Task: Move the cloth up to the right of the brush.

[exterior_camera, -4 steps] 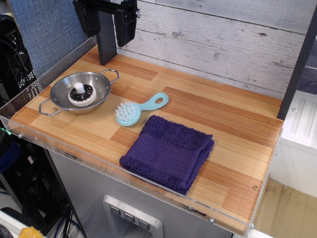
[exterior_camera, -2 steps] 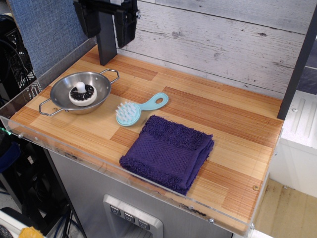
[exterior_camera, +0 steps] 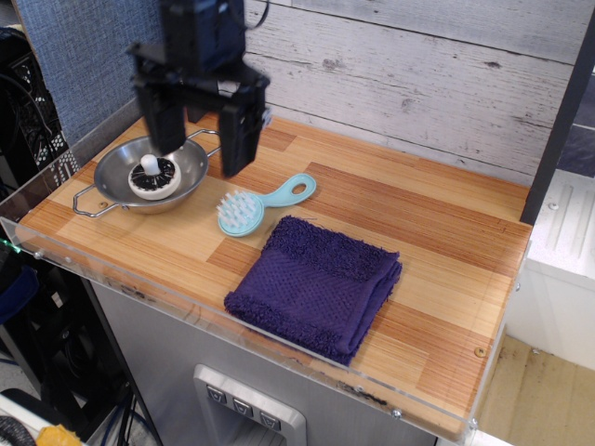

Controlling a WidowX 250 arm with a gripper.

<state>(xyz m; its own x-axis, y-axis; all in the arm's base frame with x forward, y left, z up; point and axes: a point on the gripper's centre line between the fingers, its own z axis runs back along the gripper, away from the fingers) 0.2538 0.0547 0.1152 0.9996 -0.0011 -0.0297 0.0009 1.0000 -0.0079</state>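
Note:
The dark purple folded cloth (exterior_camera: 314,286) lies near the front edge of the wooden table, just below and right of the brush. The light-blue brush (exterior_camera: 259,205) lies bristles up, with its loop handle pointing up-right. My gripper (exterior_camera: 200,144) hangs open and empty above the table, between the steel bowl and the brush. It is up and left of the cloth, and its two black fingers (exterior_camera: 235,130) point down and stand wide apart.
A steel bowl (exterior_camera: 153,174) with wire handles holds a small white and black object (exterior_camera: 152,177) at the left. A clear acrylic rim (exterior_camera: 56,253) runs along the table's left and front edges. A white plank wall (exterior_camera: 409,74) stands behind.
My gripper has come down and forward from the back left corner to hang over the table between the bowl and the brush. Cloth, brush and bowl have not moved.

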